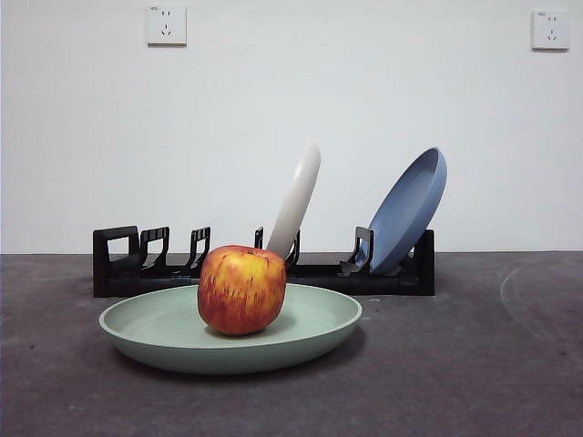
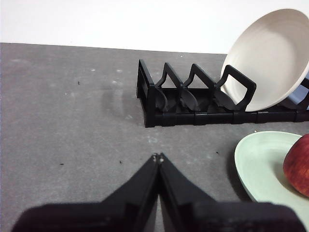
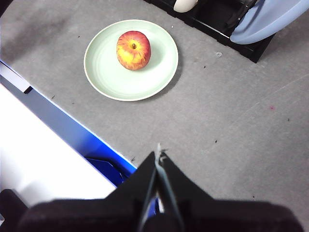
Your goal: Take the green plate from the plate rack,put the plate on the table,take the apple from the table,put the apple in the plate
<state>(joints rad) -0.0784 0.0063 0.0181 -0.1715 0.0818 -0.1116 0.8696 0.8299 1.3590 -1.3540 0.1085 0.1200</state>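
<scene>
The green plate (image 1: 310, 332) lies flat on the dark grey table (image 1: 492, 382), in front of the black plate rack (image 1: 401, 273). The red and yellow apple (image 1: 241, 289) stands upright in the plate's middle. The right wrist view looks down on the plate (image 3: 159, 72) and the apple (image 3: 133, 50) from high up, with my right gripper (image 3: 159, 153) shut, holding nothing, well back from them. My left gripper (image 2: 157, 157) is shut with nothing in it, low over bare table, to the side of the plate (image 2: 258, 162) and short of the rack's end (image 2: 149, 104).
A cream-white plate (image 1: 297, 205) and a blue plate (image 1: 410, 211) lean in the rack's slots. The table's front edge with a blue and white structure (image 3: 53, 125) lies below the right gripper. Two wall sockets (image 1: 166, 25) sit on the white wall behind.
</scene>
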